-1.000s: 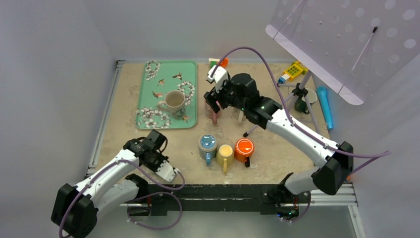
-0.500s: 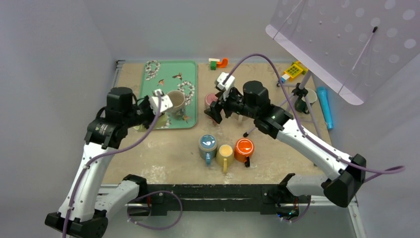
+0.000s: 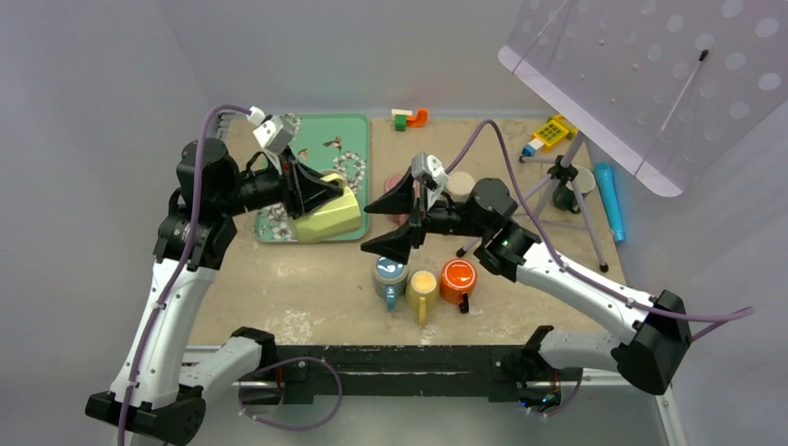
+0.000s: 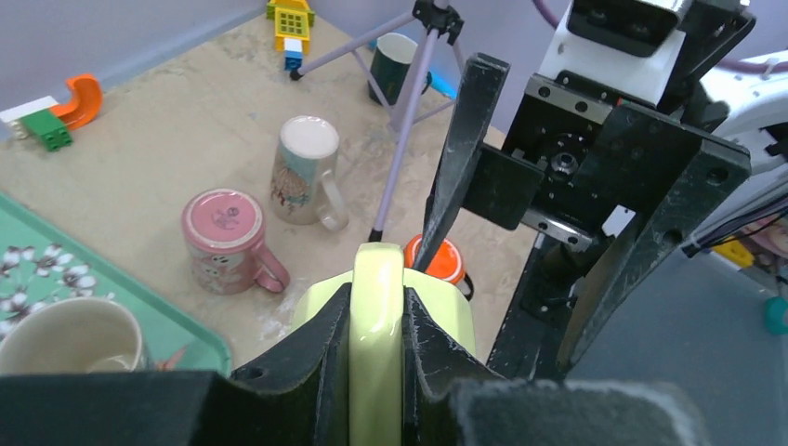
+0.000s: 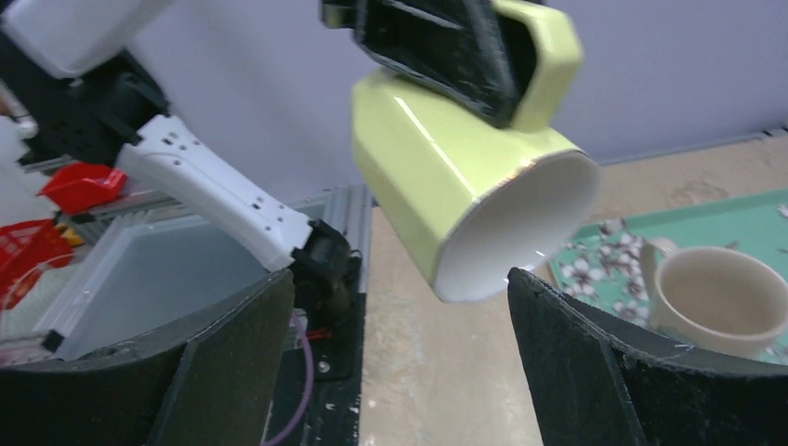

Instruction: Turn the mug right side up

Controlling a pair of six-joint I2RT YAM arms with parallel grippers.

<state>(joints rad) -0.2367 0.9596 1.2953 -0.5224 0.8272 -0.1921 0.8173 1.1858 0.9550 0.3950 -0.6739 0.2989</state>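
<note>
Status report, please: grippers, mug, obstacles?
Left gripper shut on yellow mug, by handle. Mug in air, tilted, mouth toward open right gripper. Nothing between them.

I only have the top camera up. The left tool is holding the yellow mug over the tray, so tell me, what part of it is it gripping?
Observer: The handle. The left wrist view shows the left tool shut on it, with the yellow mug body below.
Operator: Which way is its mouth pointing?
Observer: Tilted downward and sideways, seen from the right wrist. It is white inside and not upright yet.
Operator: What's on the tray under that arm?
Observer: A cream mug standing upright on the green tray.
</note>
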